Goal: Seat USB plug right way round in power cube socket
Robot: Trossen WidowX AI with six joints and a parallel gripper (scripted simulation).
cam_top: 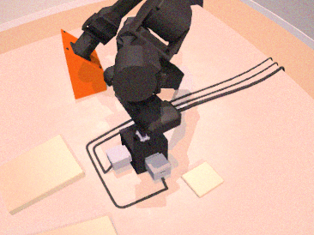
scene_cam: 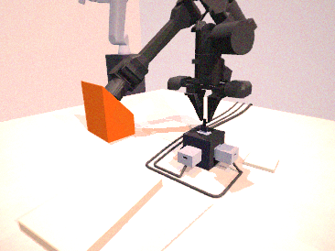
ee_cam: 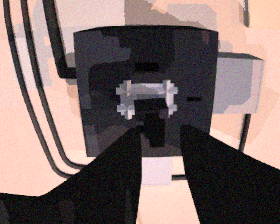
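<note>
The black power cube (cam_top: 136, 152) (scene_cam: 192, 142) (ee_cam: 100, 125) stands on the table. A silver socket part (cam_top: 142, 135) (scene_cam: 208, 133) (ee_cam: 147, 90) lies on its top. The plug's thin black body (scene_cam: 204, 125) (ee_cam: 155, 132) stands up from it; how deep the plug sits cannot be told. My gripper (scene_cam: 205, 120) (ee_cam: 160, 136) points down over the cube, its fingers a little apart around the plug body. In the wrist view a gap shows on the body's right, and the left fingertip is close to it. In the top view the arm hides the fingertips.
Pale blocks (cam_top: 118, 157) (cam_top: 158, 166) (scene_cam: 189, 157) (scene_cam: 227, 154) (ee_cam: 237, 82) sit on two cube sides. Dark cables (cam_top: 102, 177) loop around it. An orange wedge (cam_top: 83, 77) (scene_cam: 98, 114) stands by the arm. A small tile (cam_top: 202, 179) (scene_cam: 262, 161) and a larger slab (cam_top: 43, 167) lie nearby.
</note>
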